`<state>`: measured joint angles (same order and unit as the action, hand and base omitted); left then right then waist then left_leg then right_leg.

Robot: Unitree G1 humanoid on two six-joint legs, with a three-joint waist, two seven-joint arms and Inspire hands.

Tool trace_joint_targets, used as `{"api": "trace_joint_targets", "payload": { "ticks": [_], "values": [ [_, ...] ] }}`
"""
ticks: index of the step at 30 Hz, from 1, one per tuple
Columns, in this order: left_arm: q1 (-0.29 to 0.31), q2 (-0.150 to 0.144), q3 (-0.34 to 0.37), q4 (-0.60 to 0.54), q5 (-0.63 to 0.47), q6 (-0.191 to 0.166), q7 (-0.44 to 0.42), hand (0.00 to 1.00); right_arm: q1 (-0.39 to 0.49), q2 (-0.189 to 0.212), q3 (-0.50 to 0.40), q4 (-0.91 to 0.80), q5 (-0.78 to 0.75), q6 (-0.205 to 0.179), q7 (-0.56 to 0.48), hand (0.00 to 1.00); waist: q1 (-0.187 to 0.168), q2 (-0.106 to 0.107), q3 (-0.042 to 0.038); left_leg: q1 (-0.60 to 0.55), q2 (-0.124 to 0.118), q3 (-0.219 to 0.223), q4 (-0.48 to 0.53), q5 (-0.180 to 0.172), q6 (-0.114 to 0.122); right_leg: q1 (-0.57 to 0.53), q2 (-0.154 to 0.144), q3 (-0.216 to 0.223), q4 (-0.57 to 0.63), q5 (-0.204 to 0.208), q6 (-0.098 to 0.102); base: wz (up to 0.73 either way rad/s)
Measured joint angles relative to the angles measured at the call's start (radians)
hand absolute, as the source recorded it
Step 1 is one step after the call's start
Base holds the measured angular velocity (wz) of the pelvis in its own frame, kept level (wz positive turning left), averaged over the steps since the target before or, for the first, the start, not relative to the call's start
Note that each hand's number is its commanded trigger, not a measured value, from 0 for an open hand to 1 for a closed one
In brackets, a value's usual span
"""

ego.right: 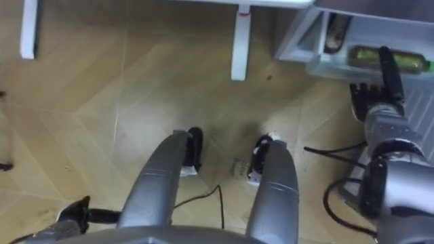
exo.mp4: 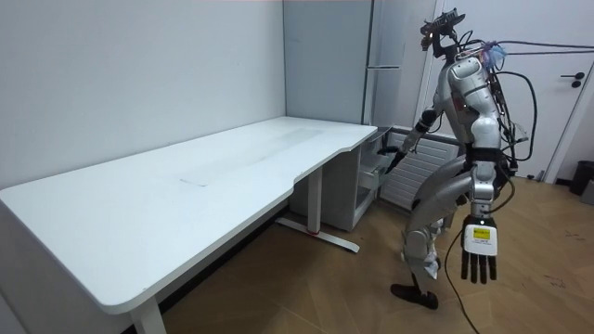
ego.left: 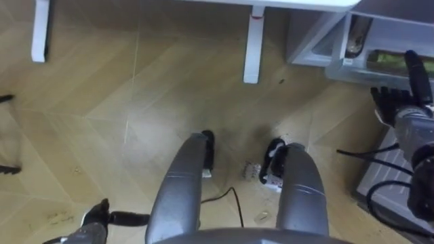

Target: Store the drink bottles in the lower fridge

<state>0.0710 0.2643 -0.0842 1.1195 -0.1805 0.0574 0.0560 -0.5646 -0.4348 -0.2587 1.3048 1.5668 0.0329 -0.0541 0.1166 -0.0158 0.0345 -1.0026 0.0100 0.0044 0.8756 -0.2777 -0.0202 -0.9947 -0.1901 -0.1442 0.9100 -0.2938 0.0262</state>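
In the left eye view, a green bottle [ego.left: 386, 61] lies on its side in a pale tray [ego.left: 339, 69] of the open fridge, far right. The right hand [ego.left: 393, 102] reaches toward it with one finger stretched straight across the bottle and the others loosely bent, gripping nothing. The left hand [ego.left: 95, 220] is near left, low over the wooden floor [ego.left: 102, 102], its fingers relaxed and empty

The right eye view shows that finger over the bottle; I cannot tell whether it touches

In the room view, the robot stands at the far end of the white bench [exo.mp4: 186, 204], leaning toward the low fridge [exo.mp4: 367, 181], with the left hand hanging down, fingers straight
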Motion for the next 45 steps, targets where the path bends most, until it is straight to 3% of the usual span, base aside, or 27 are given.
{"api": "trace_joint_targets", "payload": {
  "ticks": [6,12,18,33,38,41,45],
  "values": [
    [-0.001,0.002,-0.019,0.001,-0.087,-0.014,0.023,0.0,-0.007,-0.018,0.045,-0.038,0.0,-0.01,-0.037,0.0,0.001,-0.006,0.0036,-0.063,-0.002,0.006,0.051,-0.016,0.009,-0.063,-0.007,0.012,0.045,-0.005,-0.004,-0.01],
    [-0.001,0.016,-0.019,0.0,-0.093,-0.024,0.023,0.0,-0.046,-0.041,0.091,-0.038,0.004,-0.011,-0.098,0.0,0.006,-0.014,0.0077,-0.07,-0.007,0.035,0.061,-0.022,0.017,-0.091,-0.018,0.039,0.07,-0.014,0.007,-0.04],
    [0.018,0.025,-0.04,-0.045,-0.122,-0.027,0.03,0.0,-0.056,-0.065,0.117,-0.05,0.018,-0.012,-0.162,0.0,0.017,-0.016,0.0094,-0.085,-0.015,0.032,0.067,-0.021,0.017,-0.105,-0.025,0.04,0.081,-0.02,0.008,0.04],
    [0.058,0.025,-0.041,-0.07,-0.122,-0.09,0.062,0.0,-0.088,-0.067,0.12,-0.126,0.03,-0.024,-0.34,0.0,0.019,-0.015,0.0087,-0.075,-0.018,0.034,0.058,-0.017,0.022,-0.102,-0.026,0.044,0.078,-0.015,0.006,0.0],
    [0.095,0.025,-0.041,-0.079,-0.123,-0.099,0.062,0.0,-0.103,-0.068,0.12,-0.186,0.031,-0.047,-0.372,0.0,0.019,-0.013,0.0076,-0.074,-0.018,0.034,0.056,-0.017,0.022,-0.102,-0.026,0.044,0.077,-0.018,0.011,0.0],
    [0.1,0.025,-0.048,-0.073,-0.133,-0.109,0.062,0.0,-0.124,-0.069,0.12,-0.225,0.031,-0.077,-0.372,0.0,0.019,-0.013,0.0073,-0.072,-0.019,0.034,0.053,-0.016,0.021,-0.101,-0.026,0.044,0.078,-0.019,0.009,0.0],
    [0.103,0.025,-0.077,-0.06,-0.162,-0.114,0.064,0.0,-0.155,-0.083,0.129,-0.226,0.034,-0.088,-0.373,0.0,0.011,-0.012,0.0071,-0.068,-0.023,0.03,0.05,-0.017,0.021,-0.092,-0.031,0.039,0.075,-0.024,0.013,0.04]
  ]
}}
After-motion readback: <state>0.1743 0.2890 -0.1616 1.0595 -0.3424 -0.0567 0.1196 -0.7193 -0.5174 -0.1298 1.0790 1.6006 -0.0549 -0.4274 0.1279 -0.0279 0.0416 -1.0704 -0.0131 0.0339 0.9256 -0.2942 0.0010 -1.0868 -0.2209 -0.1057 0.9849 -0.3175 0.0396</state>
